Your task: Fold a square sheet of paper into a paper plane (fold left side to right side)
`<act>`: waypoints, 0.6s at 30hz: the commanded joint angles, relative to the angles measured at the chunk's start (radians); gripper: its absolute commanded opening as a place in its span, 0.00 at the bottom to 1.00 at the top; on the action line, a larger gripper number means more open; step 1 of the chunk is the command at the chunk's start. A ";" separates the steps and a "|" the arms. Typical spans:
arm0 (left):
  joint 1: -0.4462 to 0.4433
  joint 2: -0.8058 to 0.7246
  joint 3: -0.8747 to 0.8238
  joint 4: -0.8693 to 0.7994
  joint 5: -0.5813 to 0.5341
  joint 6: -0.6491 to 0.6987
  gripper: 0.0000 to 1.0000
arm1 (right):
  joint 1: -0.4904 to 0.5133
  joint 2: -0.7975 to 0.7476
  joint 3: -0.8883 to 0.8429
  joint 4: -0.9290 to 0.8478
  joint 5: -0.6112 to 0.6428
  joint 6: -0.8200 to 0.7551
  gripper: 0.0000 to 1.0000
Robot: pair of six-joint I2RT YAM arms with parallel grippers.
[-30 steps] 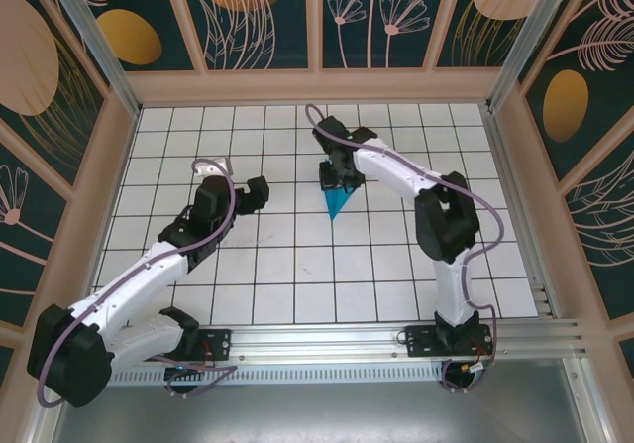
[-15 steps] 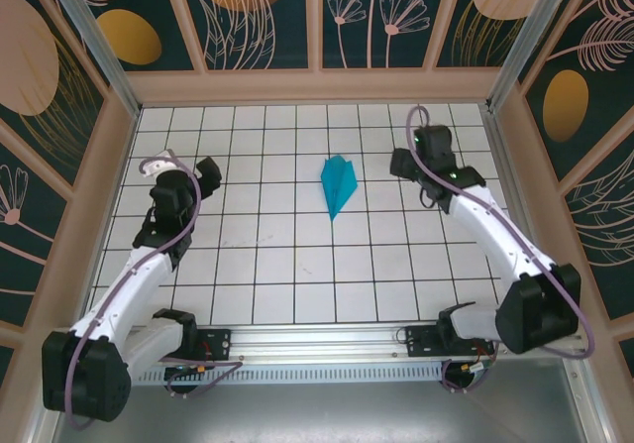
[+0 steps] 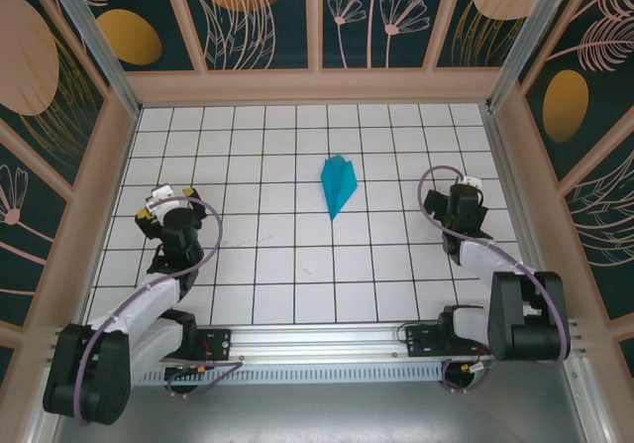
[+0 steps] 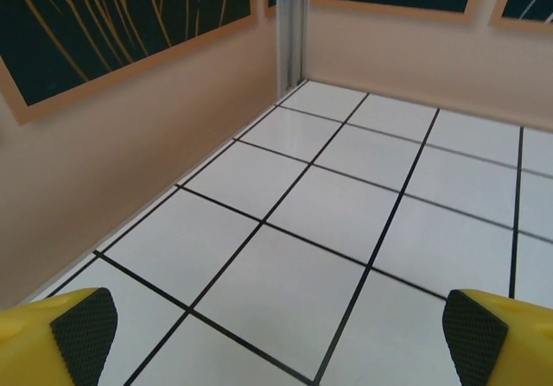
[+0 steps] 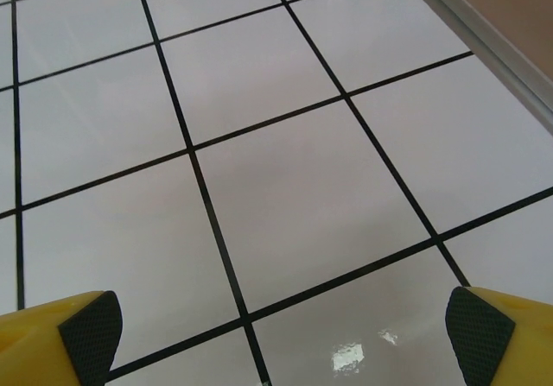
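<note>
The paper plane (image 3: 337,184) lies alone on the white grid table (image 3: 297,265), a narrow teal-cyan dart with its point toward the near edge. My left gripper (image 3: 164,205) is folded back at the left side of the table, far from the plane. It is open, its yellow fingers (image 4: 60,334) wide apart over bare tiles. My right gripper (image 3: 464,193) is drawn back at the right side, also well clear of the plane. It is open too, with its fingers (image 5: 501,338) spread and nothing between them.
Beige walls with dark floral panels enclose the table, the left wall (image 4: 130,153) close to my left gripper and the right wall's edge (image 5: 484,41) close to my right one. An aluminium rail (image 3: 327,339) with both arm bases runs along the near edge.
Both arms have pulled away from the plane and folded back toward their bases, the left to the left side, the right to the right side. The plane stays where it was released.
</note>
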 commanded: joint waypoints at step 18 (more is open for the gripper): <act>0.111 0.263 -0.109 0.654 0.339 0.189 0.99 | -0.058 0.244 -0.073 0.711 -0.282 -0.102 0.99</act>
